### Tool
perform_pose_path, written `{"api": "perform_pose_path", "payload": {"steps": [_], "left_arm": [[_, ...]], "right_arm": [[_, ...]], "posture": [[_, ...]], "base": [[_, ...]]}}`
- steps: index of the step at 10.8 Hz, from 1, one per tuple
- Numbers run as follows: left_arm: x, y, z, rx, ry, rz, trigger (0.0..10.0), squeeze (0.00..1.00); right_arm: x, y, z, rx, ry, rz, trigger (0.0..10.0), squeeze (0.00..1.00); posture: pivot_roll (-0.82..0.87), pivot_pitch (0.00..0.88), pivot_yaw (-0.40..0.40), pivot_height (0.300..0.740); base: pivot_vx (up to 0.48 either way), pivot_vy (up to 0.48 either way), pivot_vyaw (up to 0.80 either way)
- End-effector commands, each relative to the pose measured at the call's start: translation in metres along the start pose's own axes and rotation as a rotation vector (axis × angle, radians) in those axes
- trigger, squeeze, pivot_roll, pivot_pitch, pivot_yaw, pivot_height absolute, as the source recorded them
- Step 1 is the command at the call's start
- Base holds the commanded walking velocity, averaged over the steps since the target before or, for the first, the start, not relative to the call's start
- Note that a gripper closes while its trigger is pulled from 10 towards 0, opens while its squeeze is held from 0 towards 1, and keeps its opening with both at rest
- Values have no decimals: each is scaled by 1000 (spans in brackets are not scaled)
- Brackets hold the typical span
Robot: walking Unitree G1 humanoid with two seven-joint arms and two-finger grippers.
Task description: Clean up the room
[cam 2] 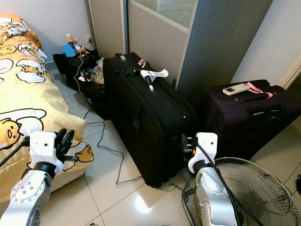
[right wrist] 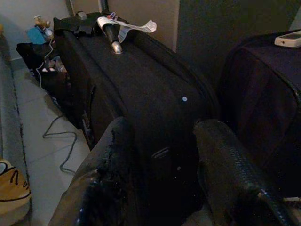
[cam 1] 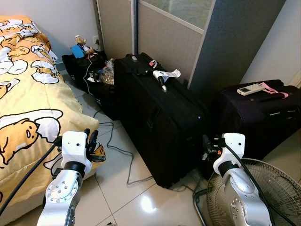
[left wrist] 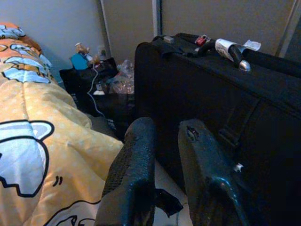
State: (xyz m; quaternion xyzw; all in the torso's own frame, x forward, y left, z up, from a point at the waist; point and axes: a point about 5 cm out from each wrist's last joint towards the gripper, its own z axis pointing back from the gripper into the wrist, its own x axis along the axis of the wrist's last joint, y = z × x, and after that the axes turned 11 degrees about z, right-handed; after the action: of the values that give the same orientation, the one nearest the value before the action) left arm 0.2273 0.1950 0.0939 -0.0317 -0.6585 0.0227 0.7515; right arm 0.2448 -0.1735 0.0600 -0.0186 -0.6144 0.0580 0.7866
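A large black suitcase (cam 1: 160,117) stands on its side in the middle of the floor, with a white tag (cam 1: 168,74) on its handle. To its right lies a dark purple suitcase (cam 1: 263,113) with a white remote (cam 1: 250,89) on top. My left gripper (cam 1: 91,140) is held low beside the bed's corner, open by a narrow gap with nothing in it (left wrist: 167,136). By the black suitcase's near corner my right gripper (cam 1: 207,147) is open and empty, its fingers (right wrist: 117,155) wide apart.
A bed with a yellow cartoon blanket (cam 1: 28,94) is on the left. Black bags with clutter (cam 1: 87,66) sit by the far wall. A grey cable (cam 1: 117,150) trails over the white tiles. A standing fan's grille (cam 1: 268,193) is at the bottom right. Sliding panels (cam 1: 169,33) stand behind.
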Motion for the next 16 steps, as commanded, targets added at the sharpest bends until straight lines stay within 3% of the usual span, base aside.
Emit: {"api": "perform_pose_path", "payload": {"steps": [1,2,5,6,7,8,9,11,13,14,16], "left_arm": [[30,-24,-14,35,59,137,10000,0],[23,-25,-6,19,88,136,10000,1000],[22,-25,1,-1,102,135,10000,1000],[27,-24,1,5,109,126,10000,1000],[30,-19,0,8,83,62,10000,1000],[32,-17,-2,-30,83,26,10000,1000],[42,-16,-4,-76,38,50,10000,1000],[49,-13,-11,-103,53,46,10000,1000],[46,-23,-4,-133,42,124,10000,1000],[39,-31,-1,-131,54,146,10000,1000],[41,-35,-1,-144,41,106,10000,1000]], "right_arm": [[43,3,3,-104,-3,32,10000,0],[43,7,-4,-23,-19,53,10000,1000],[43,11,-6,21,-25,44,10000,1000],[44,4,-6,-31,-20,18,10000,1000],[46,-7,-4,-82,-66,40,10000,1000],[46,-12,-2,-112,-68,39,10000,1000],[37,-13,1,-136,-25,-33,10000,1000],[25,-6,8,-165,32,-55,10000,1000],[35,-2,12,-139,-22,-20,10000,1000],[40,-8,13,-140,-48,3,10000,1000],[42,-18,16,-153,-51,-15,10000,1000]], "posture": [[45,0,-57,740],[88,0,-85,740],[99,0,-90,740],[102,0,-90,740],[95,0,-84,740],[76,0,-64,740],[41,0,-19,740],[11,0,26,740],[21,0,2,740],[13,0,-15,740],[4,0,-24,740]], "base": [[0,0,0],[0,0,0],[0,0,0],[0,0,0],[0,0,0],[0,0,0],[0,0,0],[0,0,0],[0,0,0],[0,0,0],[0,0,0]]}}
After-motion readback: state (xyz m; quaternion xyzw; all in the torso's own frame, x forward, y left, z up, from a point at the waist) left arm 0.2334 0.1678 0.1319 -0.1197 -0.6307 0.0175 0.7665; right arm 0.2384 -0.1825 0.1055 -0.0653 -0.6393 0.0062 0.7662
